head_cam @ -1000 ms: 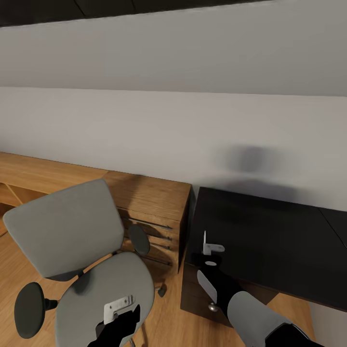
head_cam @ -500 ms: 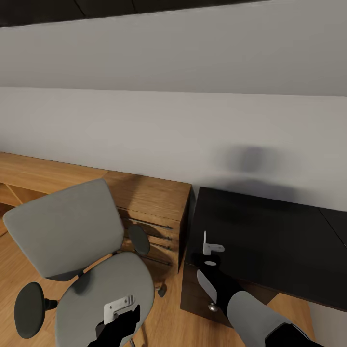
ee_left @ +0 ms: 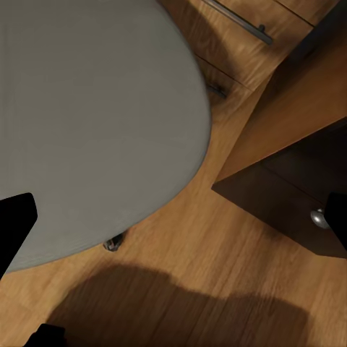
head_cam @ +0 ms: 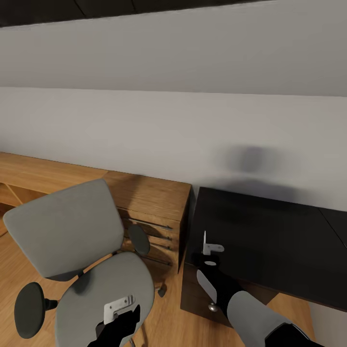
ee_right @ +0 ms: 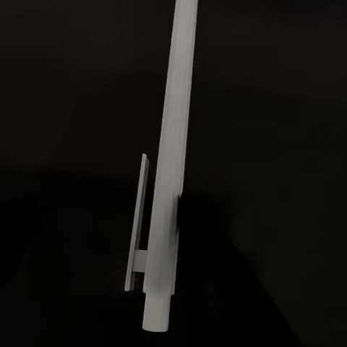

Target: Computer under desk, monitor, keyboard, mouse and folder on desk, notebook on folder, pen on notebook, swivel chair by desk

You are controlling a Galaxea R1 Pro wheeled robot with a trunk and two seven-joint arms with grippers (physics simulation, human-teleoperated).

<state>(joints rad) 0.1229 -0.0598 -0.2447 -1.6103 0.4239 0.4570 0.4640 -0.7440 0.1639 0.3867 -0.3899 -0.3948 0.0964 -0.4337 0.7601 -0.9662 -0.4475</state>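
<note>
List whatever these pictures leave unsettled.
- Whether the right gripper holds the pen: the right wrist view is too close on the pen, and in the head view it is too small.
- The swivel chair base: hidden under the seat in the head view.
- The desk far end: cut off by the head view's right edge.

The desk top is bare, with lots of room. The swivel chair and the wooden drawer unit crowd its left side.
</note>
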